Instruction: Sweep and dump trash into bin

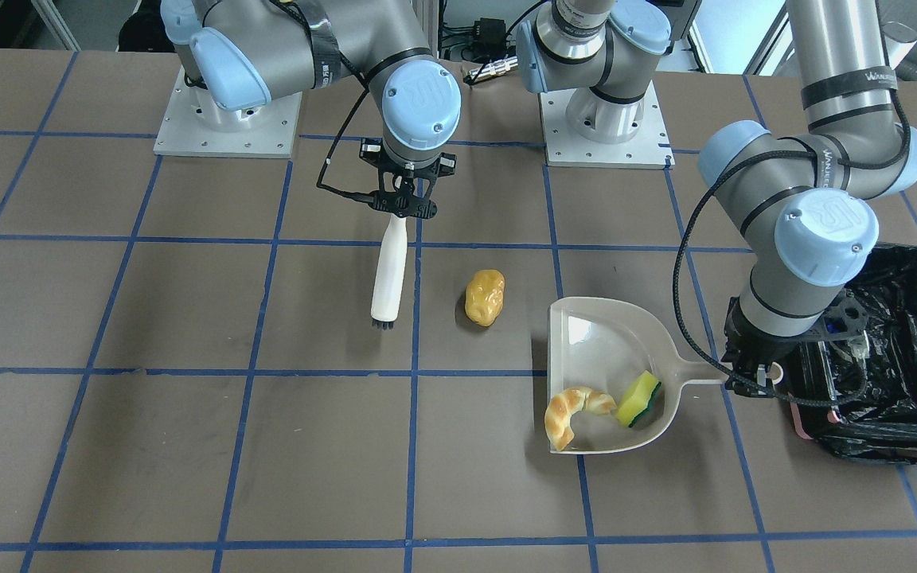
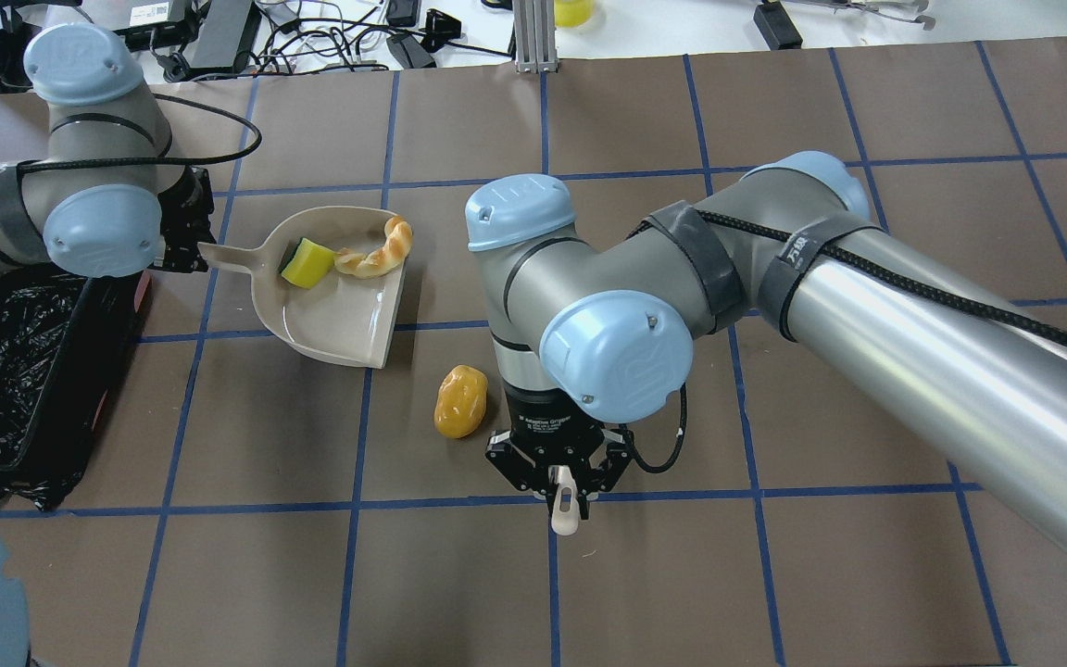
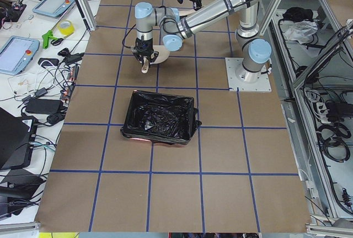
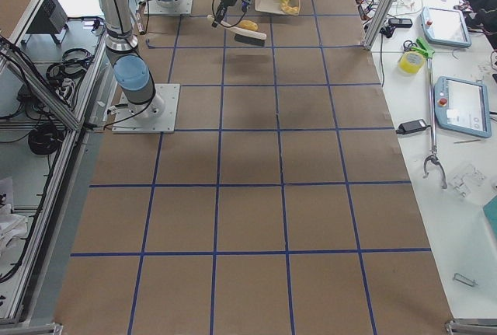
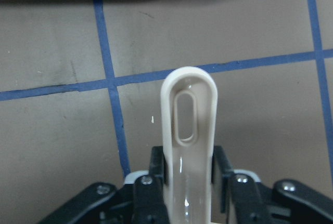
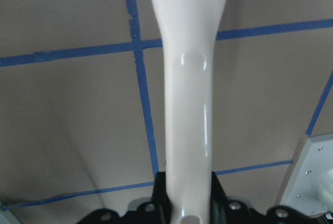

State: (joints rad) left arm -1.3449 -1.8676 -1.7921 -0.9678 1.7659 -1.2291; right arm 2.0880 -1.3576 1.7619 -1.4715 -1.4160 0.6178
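Observation:
The beige dustpan (image 1: 606,338) is held up above the table with the tan croissant (image 1: 574,410) and the yellow-green sponge (image 1: 638,399) inside it. My left gripper (image 1: 753,374) is shut on the dustpan's handle (image 5: 188,130), right beside the black-lined bin (image 1: 896,350). The golden bread-like piece (image 1: 485,297) rests on the table, just outside the pan's open mouth. My right gripper (image 1: 404,203) is shut on the brush handle (image 6: 187,104). The brush (image 1: 389,274) points its dark bristles toward the table, a short way from the bread piece (image 2: 460,400).
The bin (image 3: 160,117) stands at the table's end on my left, with a pink edge at its corner. Blue tape lines grid the brown table. Both arm bases (image 1: 606,135) sit at the robot's edge of the table.

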